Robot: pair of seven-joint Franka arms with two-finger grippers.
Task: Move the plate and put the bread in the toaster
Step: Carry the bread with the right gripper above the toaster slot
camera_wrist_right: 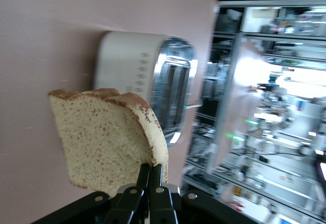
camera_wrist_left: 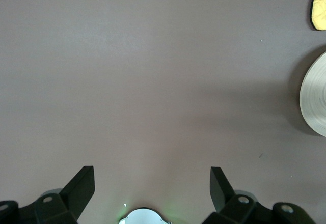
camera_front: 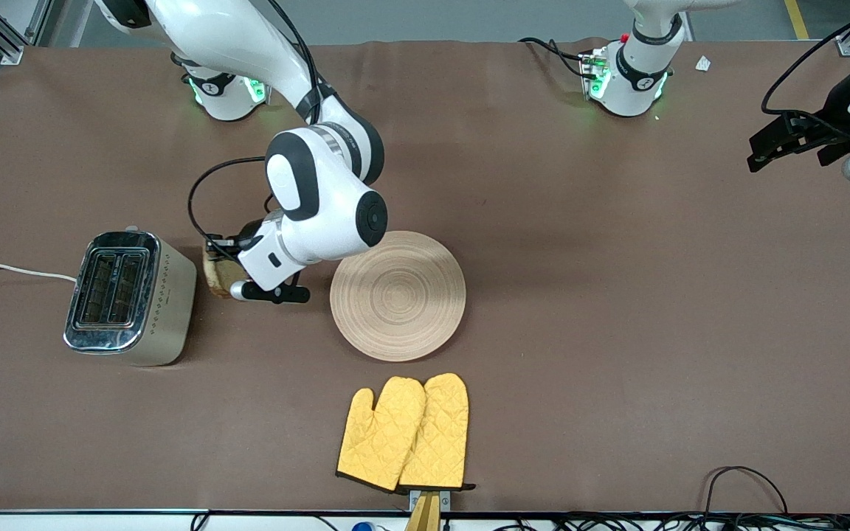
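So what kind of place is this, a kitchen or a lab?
Probably a robotics lab: two arms bolted to a brown-covered table, with only props on it, a toaster, plate and oven mitts.

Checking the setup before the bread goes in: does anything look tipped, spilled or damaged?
Nothing stands out. The toaster stands upright, the plate lies flat, the bread is whole in the shut right gripper, and the open left gripper waits.
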